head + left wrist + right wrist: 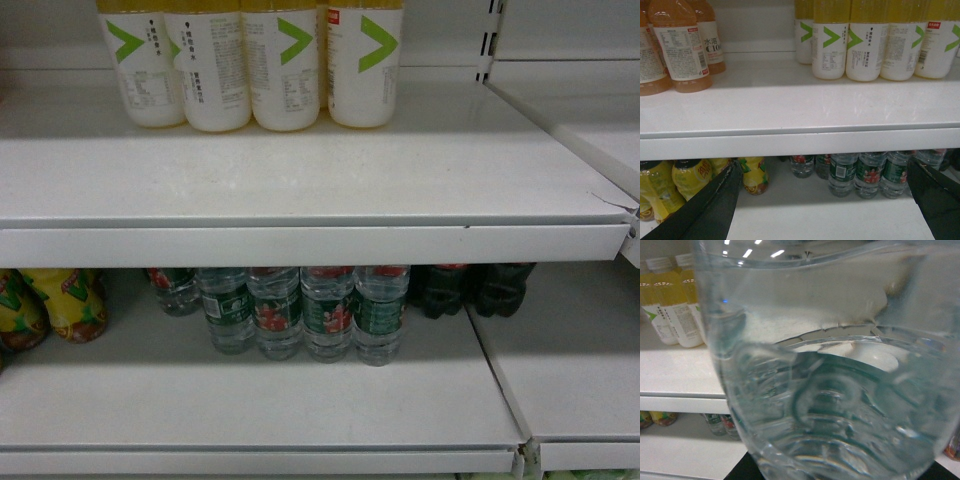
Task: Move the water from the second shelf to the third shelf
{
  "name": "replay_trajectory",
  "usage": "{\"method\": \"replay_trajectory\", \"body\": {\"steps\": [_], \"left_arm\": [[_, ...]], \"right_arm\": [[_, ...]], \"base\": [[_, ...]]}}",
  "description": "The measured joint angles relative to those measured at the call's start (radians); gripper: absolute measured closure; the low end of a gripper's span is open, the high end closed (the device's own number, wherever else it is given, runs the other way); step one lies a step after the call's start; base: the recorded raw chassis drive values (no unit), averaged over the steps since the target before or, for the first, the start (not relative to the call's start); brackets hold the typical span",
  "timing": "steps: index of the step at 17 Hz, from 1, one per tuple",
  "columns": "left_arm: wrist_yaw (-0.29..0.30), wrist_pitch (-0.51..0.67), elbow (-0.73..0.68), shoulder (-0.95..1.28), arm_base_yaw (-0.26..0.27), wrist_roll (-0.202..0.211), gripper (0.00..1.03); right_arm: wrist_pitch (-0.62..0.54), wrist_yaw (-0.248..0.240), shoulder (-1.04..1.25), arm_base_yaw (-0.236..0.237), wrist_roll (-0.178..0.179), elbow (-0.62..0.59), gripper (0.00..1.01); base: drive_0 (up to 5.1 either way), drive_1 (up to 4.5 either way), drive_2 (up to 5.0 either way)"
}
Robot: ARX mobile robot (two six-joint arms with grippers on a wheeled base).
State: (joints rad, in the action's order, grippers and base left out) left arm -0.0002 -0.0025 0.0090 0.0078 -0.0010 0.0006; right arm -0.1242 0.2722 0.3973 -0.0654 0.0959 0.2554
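A clear ribbed water bottle [830,365] fills the right wrist view, close against the camera. My right gripper [840,462] is shut on it, and only dark finger parts [747,471] show at the bottom edge. A row of green-labelled water bottles [327,312] stands at the back of the lower shelf [250,400]; the same water bottles [868,172] appear in the left wrist view. My left gripper [822,200] is open and empty in front of that shelf, its dark fingers [715,205] far apart. Neither gripper appears in the head view.
The upper shelf [300,170] carries white-labelled yellow drink bottles [250,60] at its back. Yellow-wrapped bottles [60,300] stand left of the water and dark bottles [470,285] right of it. Orange drink bottles [682,50] stand upper left. A neighbouring shelf unit [590,350] adjoins on the right.
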Motion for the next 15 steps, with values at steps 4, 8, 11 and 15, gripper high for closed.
{"method": "replay_trajectory", "body": {"steps": [4,8,11,15], "left_arm": [[0.000,0.000,0.000,0.000,0.000,0.000,0.05],[0.000,0.000,0.000,0.000,0.000,0.000,0.05],[0.000,0.000,0.000,0.000,0.000,0.000,0.05],[0.001,0.000,0.000,0.000,0.000,0.000,0.05]], "right_arm": [[0.001,0.000,0.000,0.000,0.000,0.000,0.62],[0.001,0.000,0.000,0.000,0.000,0.000,0.62],[0.001,0.000,0.000,0.000,0.000,0.000,0.62],[0.004,-0.010,0.000,-0.001,0.000,0.000,0.62]], "base": [[0.0,0.00,0.0],[0.0,0.00,0.0],[-1.3,0.64,0.6],[-4.7,2.44,2.4]]}}
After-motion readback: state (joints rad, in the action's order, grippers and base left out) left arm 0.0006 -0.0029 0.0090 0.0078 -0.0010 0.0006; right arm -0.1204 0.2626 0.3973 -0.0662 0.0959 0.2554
